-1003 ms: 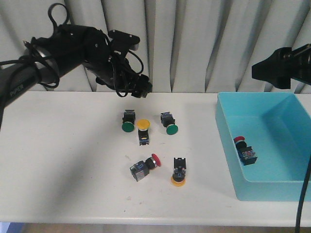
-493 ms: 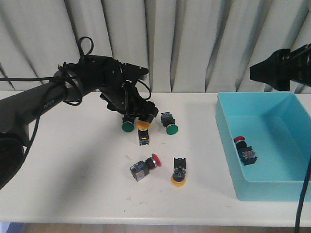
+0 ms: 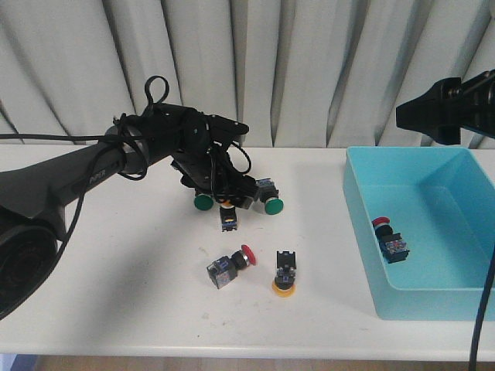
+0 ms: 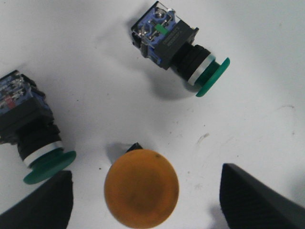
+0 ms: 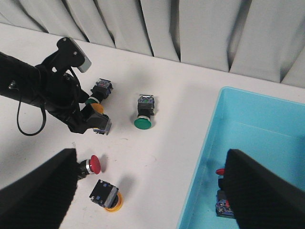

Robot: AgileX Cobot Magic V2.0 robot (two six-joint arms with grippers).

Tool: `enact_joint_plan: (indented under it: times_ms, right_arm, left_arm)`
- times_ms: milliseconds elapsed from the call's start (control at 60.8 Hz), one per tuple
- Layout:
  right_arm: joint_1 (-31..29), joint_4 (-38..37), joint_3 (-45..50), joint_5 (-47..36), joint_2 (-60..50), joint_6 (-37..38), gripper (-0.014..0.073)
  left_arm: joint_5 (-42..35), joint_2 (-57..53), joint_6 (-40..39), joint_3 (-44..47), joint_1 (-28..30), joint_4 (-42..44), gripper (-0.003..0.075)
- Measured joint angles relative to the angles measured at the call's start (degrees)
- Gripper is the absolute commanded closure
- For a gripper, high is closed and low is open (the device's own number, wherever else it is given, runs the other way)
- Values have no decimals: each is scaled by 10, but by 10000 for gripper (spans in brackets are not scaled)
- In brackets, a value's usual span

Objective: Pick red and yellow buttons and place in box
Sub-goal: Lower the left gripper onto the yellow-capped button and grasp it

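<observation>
My left gripper [image 4: 143, 202] hangs open, low over a yellow button [image 4: 141, 187] whose cap faces up between the two fingers without touching either. In the front view this gripper [image 3: 226, 198] hides most of the cap and only a sliver of it shows above the button's body [image 3: 228, 222]. A red button [image 3: 232, 267] lies on its side nearer the front. A second yellow button [image 3: 285, 277] stands cap-down beside it. The turquoise box [image 3: 363, 224] at the right holds another red button [image 3: 390, 241]. My right gripper [image 5: 150, 191] stands open, high above the table, holding nothing.
Two green-capped switches [image 3: 203, 201] [image 3: 271, 202] lie close on either side of my left gripper, one [image 4: 40, 143] nearly against a finger [image 4: 45, 202]. White table [image 3: 116, 270], grey curtain behind. The box's near wall [image 5: 200, 157] rises above the table.
My left arm swung from the back of the table forward and down, and its open fingers now straddle the yellow button between the green switches. The right arm has barely moved.
</observation>
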Motion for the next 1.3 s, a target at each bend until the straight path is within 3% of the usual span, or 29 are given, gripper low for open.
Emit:
enact_joint_plan:
  times_ms: [263,461,658,1020,1300]
  right_arm:
    - [0,1,0,3,0,0,0]
    - [0,2,0,4,0,0,0]
    - [0,2,0,4,0,0,0]
    - [0,2,0,8,0,0,0]
    - [0,3,0,13,0,-6,0]
  left_arm:
    - [-3,11,0,-1,-4,8,141]
    - [-10,12,0,-1,-4,9,228]
    - [-15,12,0,-1,-4,10,376]
    - [-24,12,0,-1,-4,10,725]
    - [-1,12,1,-13,-4,10,728]
